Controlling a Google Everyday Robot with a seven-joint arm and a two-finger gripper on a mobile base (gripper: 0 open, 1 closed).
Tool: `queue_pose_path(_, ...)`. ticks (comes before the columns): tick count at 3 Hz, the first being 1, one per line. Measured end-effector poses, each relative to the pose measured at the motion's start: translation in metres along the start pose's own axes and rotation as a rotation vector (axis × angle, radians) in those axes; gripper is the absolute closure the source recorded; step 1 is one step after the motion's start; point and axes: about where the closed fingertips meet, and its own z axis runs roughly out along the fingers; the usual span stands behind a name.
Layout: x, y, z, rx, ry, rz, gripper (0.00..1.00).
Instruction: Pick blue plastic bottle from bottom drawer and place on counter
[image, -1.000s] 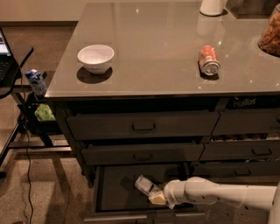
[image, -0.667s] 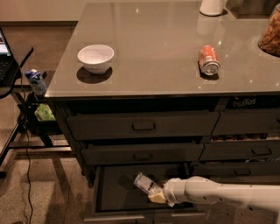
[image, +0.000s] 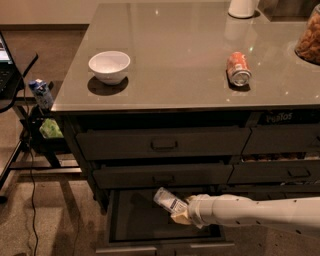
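The blue plastic bottle (image: 168, 200) is pale and clear with a white printed label; it hangs tilted over the open bottom drawer (image: 131, 220), base end toward the upper left. My gripper (image: 178, 214) reaches in from the right on a white arm and is shut on the bottle's lower end, holding it above the drawer's dark floor. The glossy grey counter (image: 175, 55) lies above, apart from the gripper. The gripper's fingers show plainly around the bottle's lower end.
On the counter stand a white bowl (image: 109, 66), a red-orange soda can (image: 238, 69) lying on its side, a white jug (image: 243, 7) and a snack jar (image: 310, 41). Closed drawers sit above the open one. A black side table (image: 20, 75) with a blue-topped container (image: 41, 93) stands at left.
The gripper with the bottle has moved up inside the open drawer; the bottle now sits higher off the drawer floor.
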Motion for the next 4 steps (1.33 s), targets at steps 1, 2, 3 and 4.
queue_pose_path(1, 0.0, 0.0, 0.0, -0.001, 0.0, 0.001, 1.0)
queue_pose_path(2, -0.015, 0.001, -0.016, -0.003, -0.018, 0.004, 1.0)
queue_pose_path(3, -0.035, 0.001, -0.044, 0.02, -0.016, -0.002, 1.0)
queue_pose_path(4, -0.067, -0.008, -0.091, 0.07, -0.013, -0.054, 1.0)
